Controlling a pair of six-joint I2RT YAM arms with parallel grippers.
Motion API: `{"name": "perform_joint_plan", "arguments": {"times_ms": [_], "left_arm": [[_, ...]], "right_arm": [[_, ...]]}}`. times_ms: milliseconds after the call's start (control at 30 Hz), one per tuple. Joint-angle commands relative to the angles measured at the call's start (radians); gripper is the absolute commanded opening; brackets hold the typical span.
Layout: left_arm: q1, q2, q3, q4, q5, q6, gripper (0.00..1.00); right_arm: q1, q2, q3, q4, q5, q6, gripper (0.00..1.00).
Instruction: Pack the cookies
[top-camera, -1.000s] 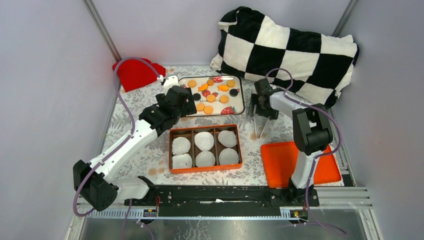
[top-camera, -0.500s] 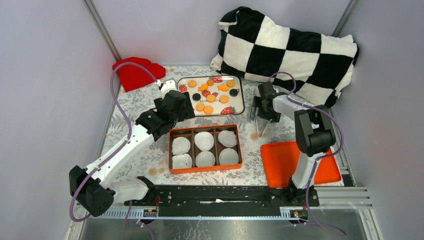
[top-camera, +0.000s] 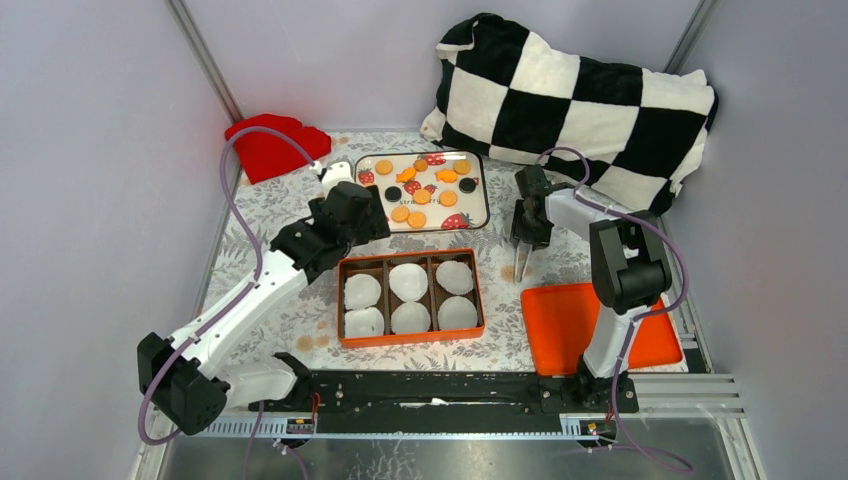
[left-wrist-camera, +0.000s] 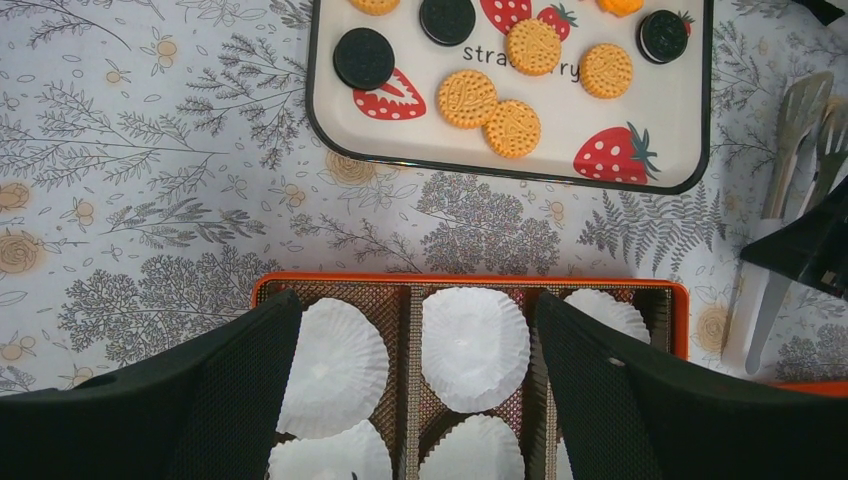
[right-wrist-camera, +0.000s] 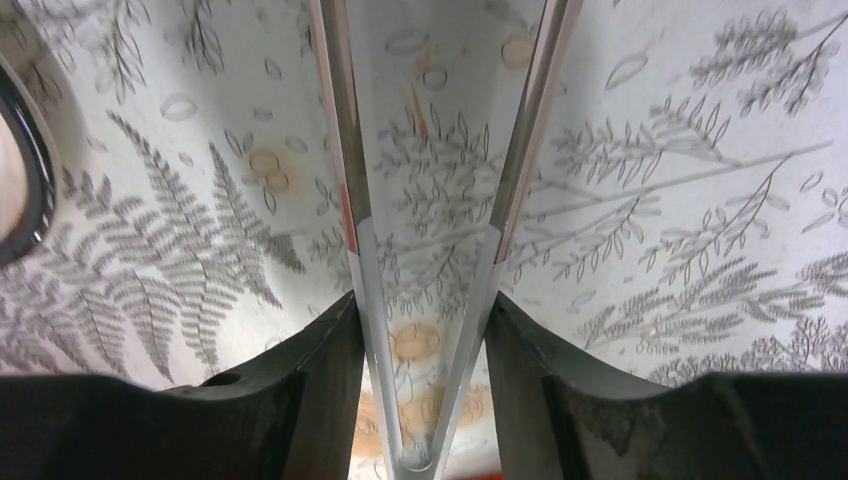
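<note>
The cookies lie on a white strawberry-print tray (top-camera: 484, 205): orange-yellow discs (top-camera: 401, 213), black discs (top-camera: 393, 193) and orange fish (top-camera: 447, 176). The left wrist view shows orange ones (left-wrist-camera: 467, 98) and black ones (left-wrist-camera: 364, 58). My left gripper (top-camera: 352, 212) is open and empty above the far edge of the orange box (top-camera: 410, 257), its jaws (left-wrist-camera: 415, 390) wide apart. The box holds several white paper cups (left-wrist-camera: 475, 345). My right gripper (top-camera: 527, 222) is shut on clear plastic tongs (top-camera: 519, 262), right of the tray. Its fingers (right-wrist-camera: 330, 370) press the tongs' arms (right-wrist-camera: 345, 180).
An orange lid (top-camera: 570, 325) lies at the front right beside the right arm's base. A red cloth (top-camera: 272, 145) sits at the back left. A black-and-white checkered pillow (top-camera: 580, 95) fills the back right. The tongs' tips (left-wrist-camera: 800, 150) show right of the tray.
My left gripper drew back a little from the tray toward the box. My right gripper turned and closed on the tongs, whose arms now stand closer together.
</note>
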Motion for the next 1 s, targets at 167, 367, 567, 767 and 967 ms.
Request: {"name": "perform_joint_plan", "arguments": {"times_ms": [167, 367, 567, 767, 967], "left_arm": [[-0.001, 0.003, 0.001, 0.059, 0.055, -0.019, 0.91], [-0.001, -0.006, 0.012, 0.064, 0.069, -0.009, 0.91], [0.0, -0.043, 0.008, 0.063, 0.068, -0.005, 0.91], [-0.001, -0.076, -0.019, 0.063, 0.04, -0.012, 0.92], [-0.001, -0.084, -0.014, 0.048, -0.007, -0.015, 0.92]], "right_arm": [[0.08, -0.191, 0.156, -0.266, 0.035, -0.055, 0.51], [0.126, -0.234, 0.285, -0.405, 0.068, -0.071, 0.63], [0.13, -0.279, 0.282, -0.415, 0.063, -0.065, 0.57], [0.214, -0.329, 0.302, -0.394, 0.071, -0.074, 0.5], [0.296, -0.305, 0.349, -0.375, 0.054, -0.081, 0.46]]}}
